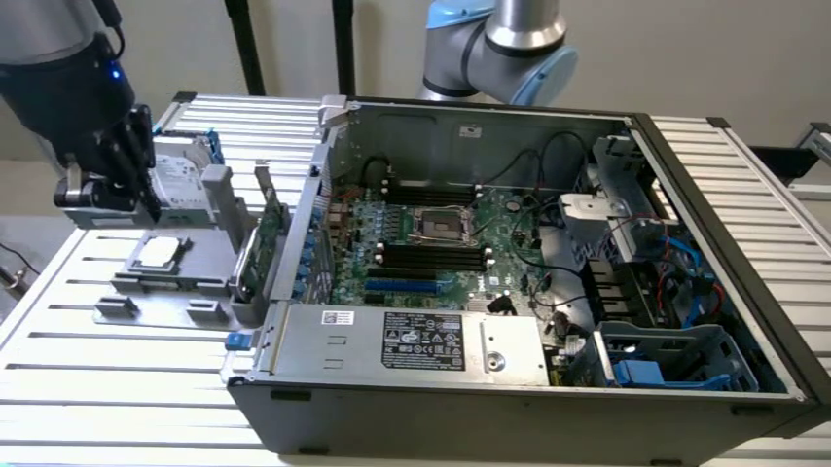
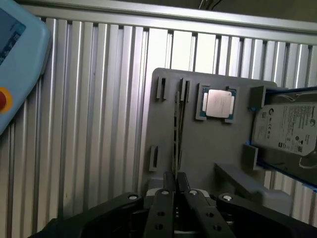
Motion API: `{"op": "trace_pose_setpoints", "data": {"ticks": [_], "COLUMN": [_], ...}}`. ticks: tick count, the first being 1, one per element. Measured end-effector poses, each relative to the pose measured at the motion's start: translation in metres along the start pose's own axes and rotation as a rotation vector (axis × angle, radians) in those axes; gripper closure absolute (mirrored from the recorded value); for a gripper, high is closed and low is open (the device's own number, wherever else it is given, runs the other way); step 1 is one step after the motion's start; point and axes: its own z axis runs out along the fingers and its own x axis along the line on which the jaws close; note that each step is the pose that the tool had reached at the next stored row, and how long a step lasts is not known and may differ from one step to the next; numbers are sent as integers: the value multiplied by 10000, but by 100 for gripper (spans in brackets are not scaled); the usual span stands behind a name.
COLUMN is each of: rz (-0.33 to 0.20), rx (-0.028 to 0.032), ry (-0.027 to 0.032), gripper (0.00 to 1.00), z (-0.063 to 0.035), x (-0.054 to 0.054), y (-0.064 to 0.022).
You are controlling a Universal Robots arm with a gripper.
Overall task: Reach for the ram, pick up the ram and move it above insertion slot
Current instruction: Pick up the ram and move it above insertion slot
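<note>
Black tool [image 2: 174, 184] clenched on thin edge-on ram [image 2: 177, 129], which stands upright in slot of flat grey holder tray [image 2: 208, 148] on ribbed aluminium tabletop [image 2: 99, 124]. Square metal-capped processor [image 2: 218, 103] and silver hard drive [image 2: 290, 130] (cut off at frame edge) seated alongside. Chips on ram hard to make out.

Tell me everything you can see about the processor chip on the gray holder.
The processor is a flat square with a dull silver metal lid over a slightly wider green board. It lies face up and level in a framed recess of the gray holder, beside the hard drive. Only the holder touches it; the gripper is apart.
</note>
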Motion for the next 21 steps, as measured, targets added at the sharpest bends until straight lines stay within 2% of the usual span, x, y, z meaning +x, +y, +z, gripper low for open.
{"op": "trace_pose_setpoints", "data": {"ticks": [11,16,21], "rz": [-1,1,2], "rx": [-21,-48,-65], "ry": [-84,-121,-149], "gripper": [86,86,86], "z": [-432,-539,-602], "x": [8,17,29], "y": [-492,-717,-942]}}
